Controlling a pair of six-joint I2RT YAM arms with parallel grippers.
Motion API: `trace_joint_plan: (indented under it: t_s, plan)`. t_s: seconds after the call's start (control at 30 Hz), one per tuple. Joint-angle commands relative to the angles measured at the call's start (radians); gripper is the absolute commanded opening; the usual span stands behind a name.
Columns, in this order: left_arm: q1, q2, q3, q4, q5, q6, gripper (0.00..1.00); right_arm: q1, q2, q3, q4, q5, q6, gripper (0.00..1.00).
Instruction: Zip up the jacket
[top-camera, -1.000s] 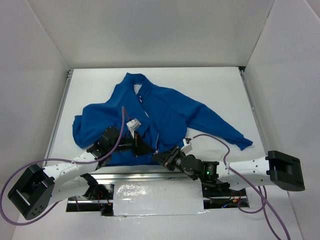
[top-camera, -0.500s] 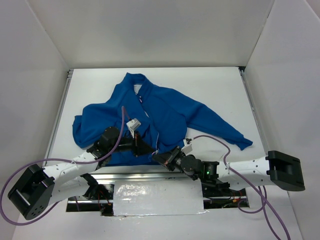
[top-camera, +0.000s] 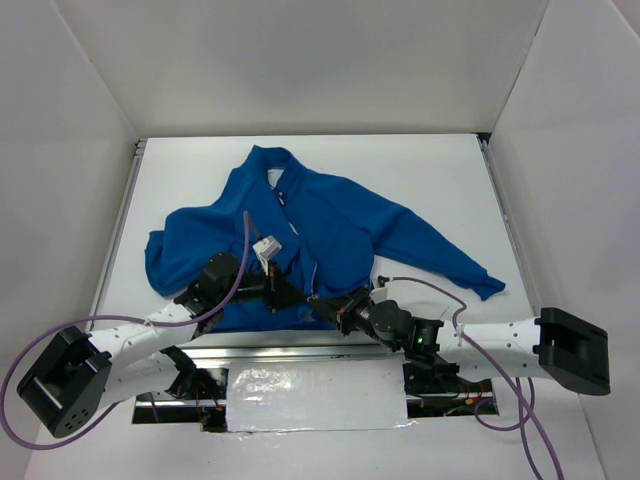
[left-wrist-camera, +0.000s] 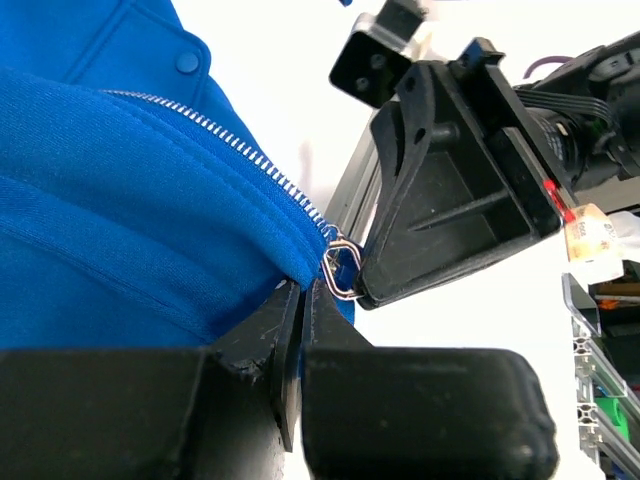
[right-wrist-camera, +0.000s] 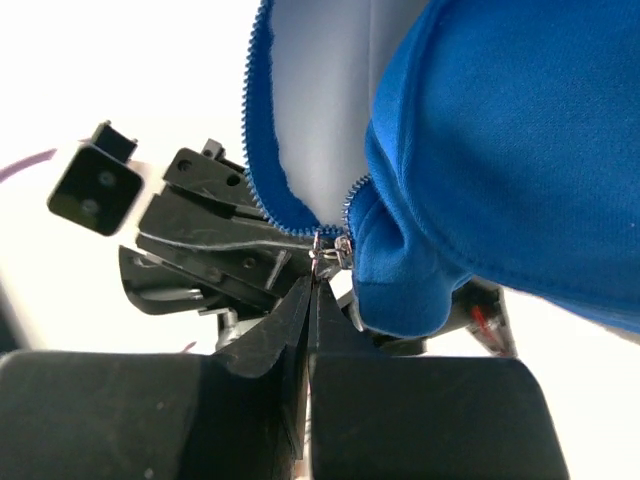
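Note:
The bright blue jacket (top-camera: 330, 225) lies flat on the white table, collar at the far side, front partly open. Its zipper teeth (left-wrist-camera: 250, 160) run down to a small metal pull (left-wrist-camera: 340, 272) at the near hem. My left gripper (top-camera: 291, 296) is shut on the blue hem fabric just beside the pull (left-wrist-camera: 303, 292). From the right, my right gripper (top-camera: 332, 311) meets it; its jaws (right-wrist-camera: 312, 285) are shut with the pull's ring (right-wrist-camera: 325, 250) pinched at their tips. The jacket's pale lining (right-wrist-camera: 320, 100) shows above the pull.
The jacket's right sleeve (top-camera: 470, 272) stretches toward the table's right side. An aluminium rail (top-camera: 290, 352) runs along the near edge, with a crinkled silver sheet (top-camera: 315, 395) below it. White walls enclose the table (top-camera: 430, 170) on three sides.
My right gripper closed and slid slightly right and forward onto the zipper pull. The left gripper has held still on the hem.

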Motion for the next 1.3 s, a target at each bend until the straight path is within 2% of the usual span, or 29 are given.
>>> trace_joint_plan:
  t_s: [0.0,0.07,0.27,0.4,0.53,0.63,0.77,0.9,1.1,1.27]
  plan:
    - [-0.003,0.012,0.013,0.048,0.074,0.035,0.0,-0.076,0.041,-0.057,0.195,-0.085,0.097,0.0]
    - [-0.003,0.025,0.02,0.007,0.077,0.054,0.0,-0.129,0.056,-0.071,0.293,-0.15,0.123,0.0]
    - [-0.005,0.029,0.025,-0.036,0.1,0.072,0.0,-0.205,0.064,-0.087,0.37,-0.274,0.216,0.0]
    - [-0.006,0.035,0.031,-0.058,0.117,0.083,0.0,-0.277,0.127,-0.125,0.569,-0.374,0.268,0.0]
    - [-0.008,0.037,0.028,-0.047,0.129,0.077,0.0,-0.285,0.184,-0.089,0.601,-0.476,0.262,0.0]
    - [-0.012,0.029,0.017,0.013,0.18,0.057,0.0,-0.294,0.234,-0.114,0.626,-0.451,0.276,0.0]
    - [-0.023,0.025,0.031,-0.019,0.185,0.072,0.0,-0.406,0.334,-0.131,0.836,-0.495,0.304,0.0]
    - [-0.049,0.04,0.034,-0.019,0.197,0.077,0.0,-0.49,0.379,-0.05,0.779,-0.578,0.284,0.0]
    - [-0.071,0.043,0.036,-0.047,0.188,0.101,0.0,-0.527,0.408,0.056,0.743,-0.642,0.256,0.0]
    - [-0.075,0.046,0.045,-0.067,0.172,0.114,0.0,-0.535,0.353,0.076,0.649,-0.653,0.18,0.0]
